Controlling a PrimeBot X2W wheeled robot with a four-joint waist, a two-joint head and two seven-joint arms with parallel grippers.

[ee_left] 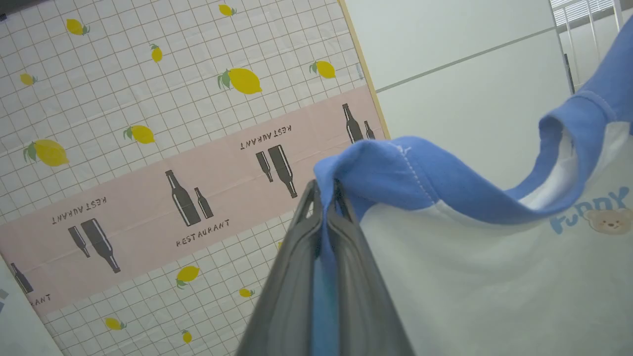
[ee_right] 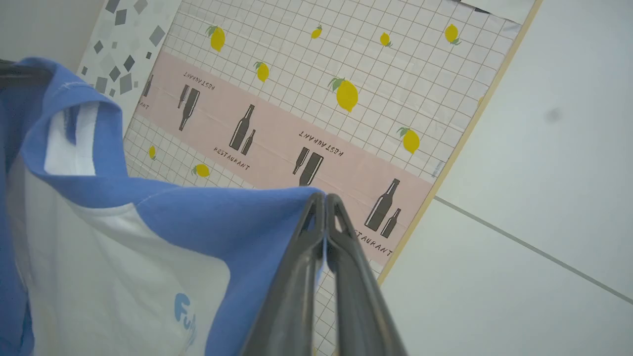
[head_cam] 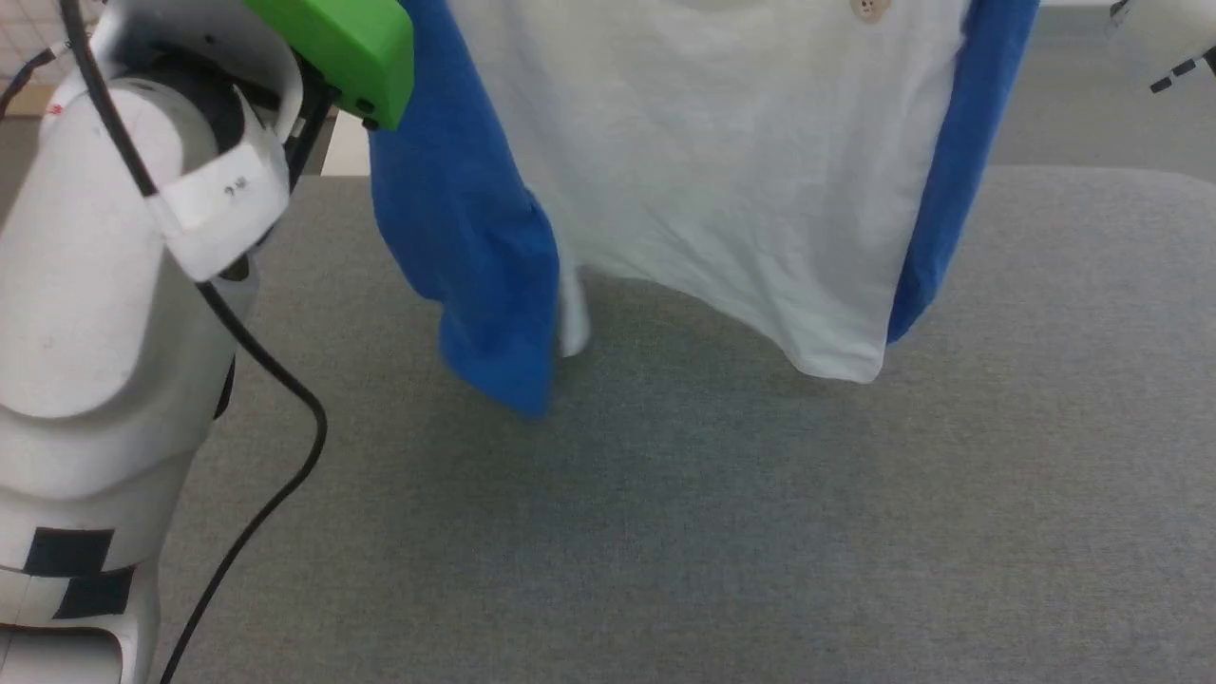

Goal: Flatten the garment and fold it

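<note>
Garment (head_cam: 722,190) hangs in air over grey tabletop (head_cam: 665,551), white body spread between blue sleeves. Lower edges low over surface; contact unclear. Left tool (ee_left: 326,193) pressed together, pinching blue shoulder fabric. Right tool (ee_right: 325,199) likewise clamped on other blue shoulder. Bear print (ee_left: 610,220) on white chest. Pale left forearm (head_cam: 95,285) with green block (head_cam: 342,47) beside left sleeve. Lemon-and-bottle wall panel (ee_left: 148,123) behind.

The grey tabletop (head_cam: 722,532) lies open across the near middle and right. The hanging garment (head_cam: 722,171) curtains the far middle, its sleeve tip perhaps touching down. The pale left arm (head_cam: 95,313) and black cable (head_cam: 321,427) crowd the left.
</note>
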